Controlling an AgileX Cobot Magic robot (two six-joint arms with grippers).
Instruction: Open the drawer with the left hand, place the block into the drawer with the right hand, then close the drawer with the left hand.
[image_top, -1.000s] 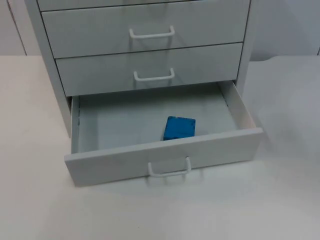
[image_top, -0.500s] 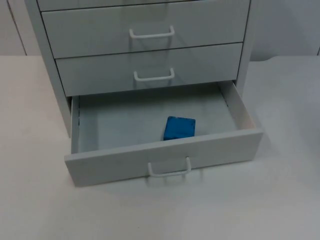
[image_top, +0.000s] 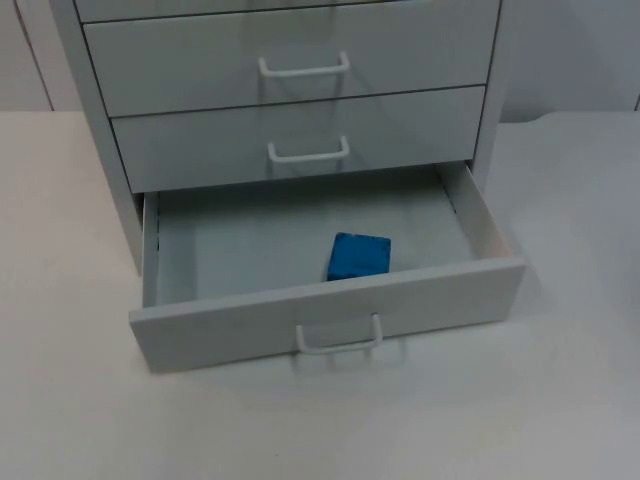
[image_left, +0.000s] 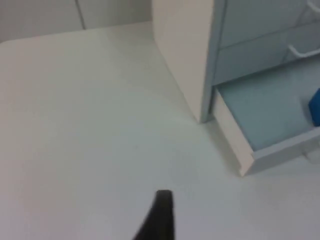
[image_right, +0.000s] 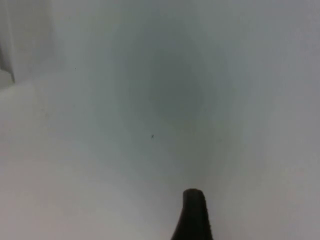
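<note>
The bottom drawer (image_top: 330, 318) of the grey cabinet (image_top: 290, 70) stands pulled out, its white handle (image_top: 338, 340) facing the front. A blue block (image_top: 358, 256) lies on the drawer floor, near the front wall and right of the middle. My left gripper (image_left: 161, 216) hovers over the bare table to the left of the cabinet, well apart from the drawer (image_left: 250, 117); an edge of the blue block (image_left: 315, 107) shows there too. My right gripper (image_right: 193, 215) is over plain white table to the right of the open drawer.
Two upper drawers (image_top: 300, 145) of the cabinet are closed, each with a white handle. White table top (image_top: 90, 420) spreads to the left, the right and the front of the cabinet. The grey partition wall (image_top: 570, 50) stands behind.
</note>
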